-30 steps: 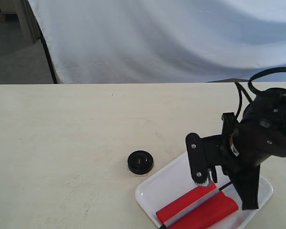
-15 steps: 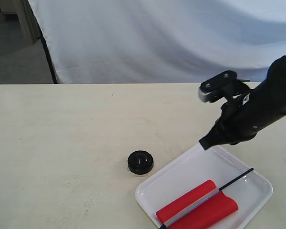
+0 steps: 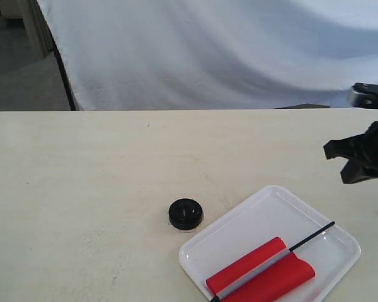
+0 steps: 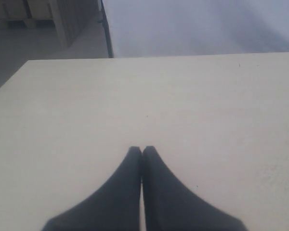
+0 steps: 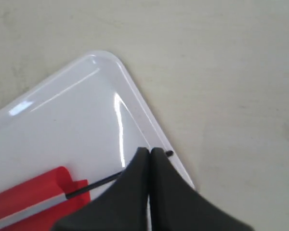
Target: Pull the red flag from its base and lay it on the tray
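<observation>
The red flag [image 3: 264,277] lies flat in the white tray [image 3: 271,211], its black stick slanting toward the tray's right corner. Left of the tray, the round black base [image 3: 186,214] stands on the table with its hole bare. At the right edge of the exterior view my right gripper [image 3: 356,160] hangs above the table, apart from the tray. In the right wrist view the right gripper [image 5: 150,151] is shut on nothing, above the tray [image 5: 77,110] and the flag [image 5: 33,195]. The left gripper [image 4: 142,150] is shut and empty over bare table.
A white cloth backdrop [image 3: 214,50] hangs behind the table's far edge. The cream table top [image 3: 82,189] stretches left of the base. The tray reaches close to the table's front edge.
My right gripper has risen from the tray and drawn back up and to the right. The flag stays lying in the tray where it was.
</observation>
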Action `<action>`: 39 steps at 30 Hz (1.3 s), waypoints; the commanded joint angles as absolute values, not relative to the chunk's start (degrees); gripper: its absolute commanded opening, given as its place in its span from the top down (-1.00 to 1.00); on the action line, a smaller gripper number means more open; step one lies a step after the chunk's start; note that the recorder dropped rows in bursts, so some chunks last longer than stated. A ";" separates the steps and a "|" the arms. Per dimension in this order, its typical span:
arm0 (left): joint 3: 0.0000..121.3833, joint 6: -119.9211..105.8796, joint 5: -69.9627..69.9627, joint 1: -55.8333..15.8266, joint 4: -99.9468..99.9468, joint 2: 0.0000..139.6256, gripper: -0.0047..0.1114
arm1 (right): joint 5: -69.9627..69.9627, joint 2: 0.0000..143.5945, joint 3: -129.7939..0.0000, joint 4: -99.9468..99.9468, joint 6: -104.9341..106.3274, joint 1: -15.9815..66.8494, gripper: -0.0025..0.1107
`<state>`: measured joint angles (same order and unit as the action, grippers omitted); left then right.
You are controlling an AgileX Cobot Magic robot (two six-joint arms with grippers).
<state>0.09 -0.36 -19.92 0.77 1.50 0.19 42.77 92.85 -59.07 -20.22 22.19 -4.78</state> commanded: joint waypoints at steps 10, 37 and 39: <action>0.00 0.00 -19.66 0.61 1.65 0.00 0.92 | 45.73 92.87 -59.37 -4.16 8.17 -3.89 0.96; 0.00 0.00 -19.66 0.61 1.65 0.00 0.92 | 50.94 68.06 -59.27 -0.63 5.20 0.17 0.96; 0.00 0.00 -19.66 0.61 1.65 0.00 0.92 | 51.06 62.85 -59.27 -0.63 5.20 0.17 0.96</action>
<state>0.09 -0.36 -19.92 0.77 1.50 0.19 50.10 68.52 -59.07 -0.57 5.51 0.22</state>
